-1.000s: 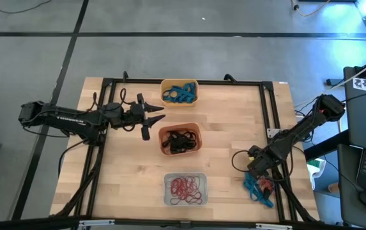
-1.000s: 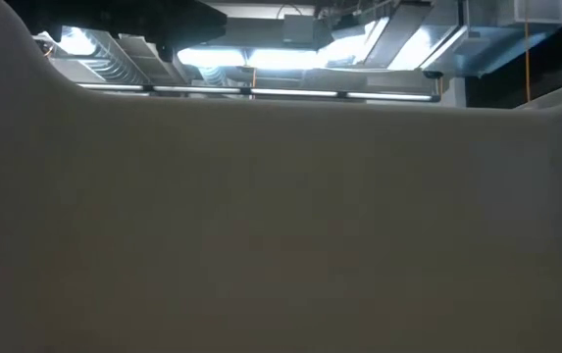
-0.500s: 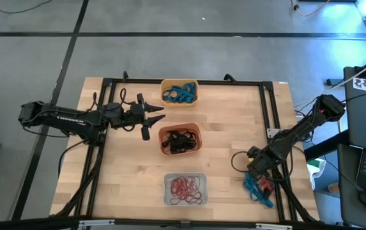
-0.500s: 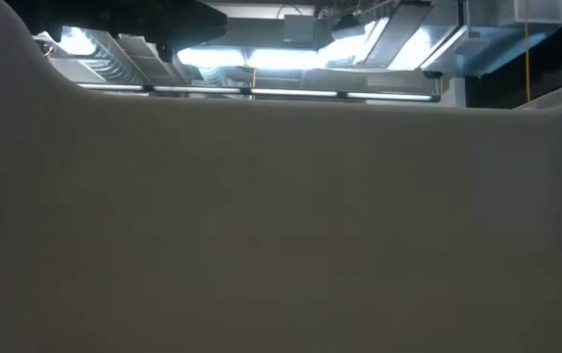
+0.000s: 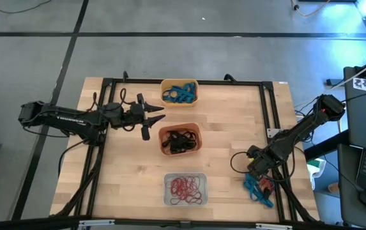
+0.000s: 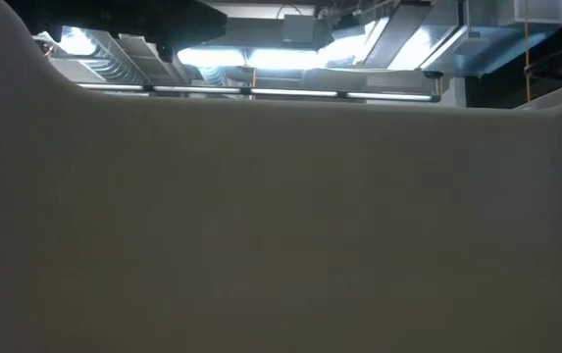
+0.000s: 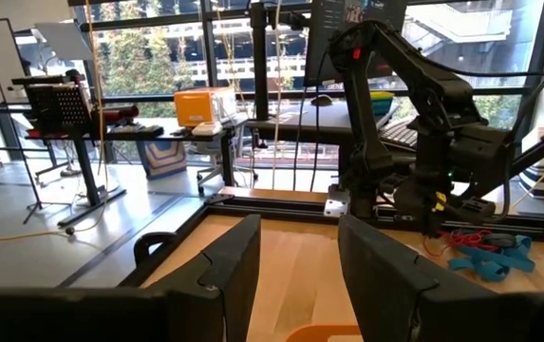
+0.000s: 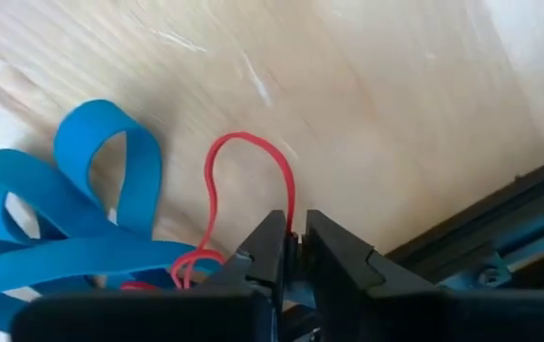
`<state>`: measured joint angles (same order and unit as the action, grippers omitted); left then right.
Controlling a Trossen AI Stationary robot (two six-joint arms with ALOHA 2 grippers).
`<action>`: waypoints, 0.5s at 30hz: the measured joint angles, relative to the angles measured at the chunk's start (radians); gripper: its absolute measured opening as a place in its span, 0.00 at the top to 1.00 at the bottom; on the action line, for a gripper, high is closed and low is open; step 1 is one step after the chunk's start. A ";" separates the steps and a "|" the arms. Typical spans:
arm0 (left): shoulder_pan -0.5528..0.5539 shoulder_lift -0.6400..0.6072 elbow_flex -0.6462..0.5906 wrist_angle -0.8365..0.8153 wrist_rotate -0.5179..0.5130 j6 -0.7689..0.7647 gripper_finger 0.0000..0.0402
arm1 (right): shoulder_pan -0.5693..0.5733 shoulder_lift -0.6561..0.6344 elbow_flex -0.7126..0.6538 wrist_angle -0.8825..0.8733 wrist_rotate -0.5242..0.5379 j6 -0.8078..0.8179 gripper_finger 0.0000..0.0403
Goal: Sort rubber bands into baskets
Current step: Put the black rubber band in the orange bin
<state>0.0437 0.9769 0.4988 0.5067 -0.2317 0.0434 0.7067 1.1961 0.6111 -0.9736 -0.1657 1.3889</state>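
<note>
Three baskets stand in a row down the table's middle. The yellow one point(image 5: 179, 92) holds blue rubber bands, the red-orange one point(image 5: 180, 139) black ones, and the whitish one point(image 5: 185, 190) red ones. A small pile of blue and red rubber bands point(image 5: 259, 188) lies at the near right. My right gripper point(image 5: 257, 167) points down over that pile, shut on a thin red rubber band point(image 8: 248, 180) beside broad blue bands point(image 8: 63, 218). My left gripper point(image 5: 152, 119) hovers open and level, left of the red-orange basket. My right gripper pinches one strand of the red band's loop point(image 8: 291, 220) between its two fingertips, coming from above and pointing down. The loop curves away from the fingers over the bare wood. Its other end runs back toward the blue bands in the pile.
A black metal frame point(image 5: 269, 108) runs round the work area, and its rail point(image 8: 499, 223) lies close beside the pile. Black cables point(image 5: 237, 160) loop near my right arm. The low view is filled by a pale wall point(image 6: 281, 226) right in front of the camera.
My right gripper has risen a little over the pile at the near right.
</note>
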 joint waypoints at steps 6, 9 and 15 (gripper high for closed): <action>0.000 0.000 0.000 0.003 0.000 0.008 0.65 | 0.000 0.000 0.030 -0.003 0.057 -0.026 0.89; 0.000 0.000 0.000 0.007 0.000 0.008 0.65 | 0.000 0.000 0.048 -0.002 0.151 -0.041 0.89; 0.000 0.000 0.000 0.007 0.000 0.008 0.65 | 0.000 0.000 0.053 0.002 0.411 -0.055 0.89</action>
<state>0.0437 0.9768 0.4988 0.5133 -0.2317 0.0517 0.7063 1.1957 0.6640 -0.9719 0.2449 1.3336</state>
